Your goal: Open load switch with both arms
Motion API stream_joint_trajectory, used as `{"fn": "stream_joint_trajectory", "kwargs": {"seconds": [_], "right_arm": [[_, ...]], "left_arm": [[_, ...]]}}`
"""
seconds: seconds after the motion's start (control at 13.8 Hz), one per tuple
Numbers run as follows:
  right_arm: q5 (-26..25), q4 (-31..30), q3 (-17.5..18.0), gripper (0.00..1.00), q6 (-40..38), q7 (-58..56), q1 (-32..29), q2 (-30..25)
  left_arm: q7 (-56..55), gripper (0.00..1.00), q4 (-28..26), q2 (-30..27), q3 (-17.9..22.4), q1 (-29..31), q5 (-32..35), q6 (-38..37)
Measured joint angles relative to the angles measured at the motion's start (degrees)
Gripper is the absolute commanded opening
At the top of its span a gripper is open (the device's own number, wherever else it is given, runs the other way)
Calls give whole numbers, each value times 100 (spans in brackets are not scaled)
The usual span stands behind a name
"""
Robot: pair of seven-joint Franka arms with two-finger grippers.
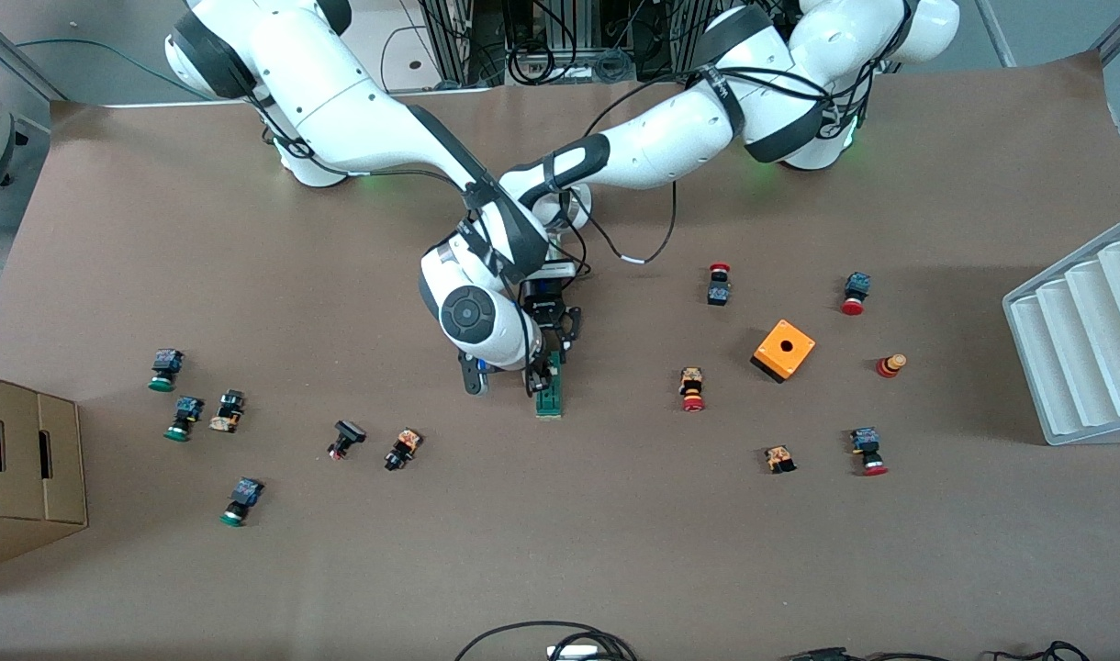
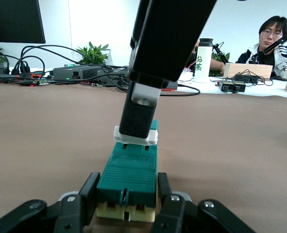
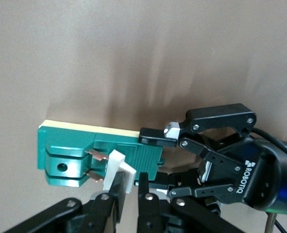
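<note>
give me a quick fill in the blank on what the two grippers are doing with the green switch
1. The left gripper clamps the load switch by its ____ body.
2. The right gripper is shut on the switch's ____ piece.
3. The switch rests on the ____.
4. The box with a hole is ____ in colour.

Missing words: green; white; table; orange

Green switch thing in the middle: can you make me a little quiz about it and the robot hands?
1. True or false: the left gripper clamps the load switch by its sides.
2. What does the right gripper pinch? A) orange box B) white piece C) red button
3. What does the switch rest on?

Key: 1 true. 2 B, the white piece. 3 the table.
</note>
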Motion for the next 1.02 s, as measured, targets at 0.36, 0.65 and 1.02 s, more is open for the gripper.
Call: {"fn": "stream_joint_trajectory", "kwargs": {"seconds": [0.36,0.65,1.02], "right_arm": [[-41,-95,1,18,159,0,30,12],[-42,-126,3,18,290,0,44,64],[-42,-140,1,18,318,1,46,49]], "left_arm": [[0,54,0,0,0,0,-1,0],[0,54,0,0,0,0,-1,1],[0,54,0,0,0,0,-2,1]]}}
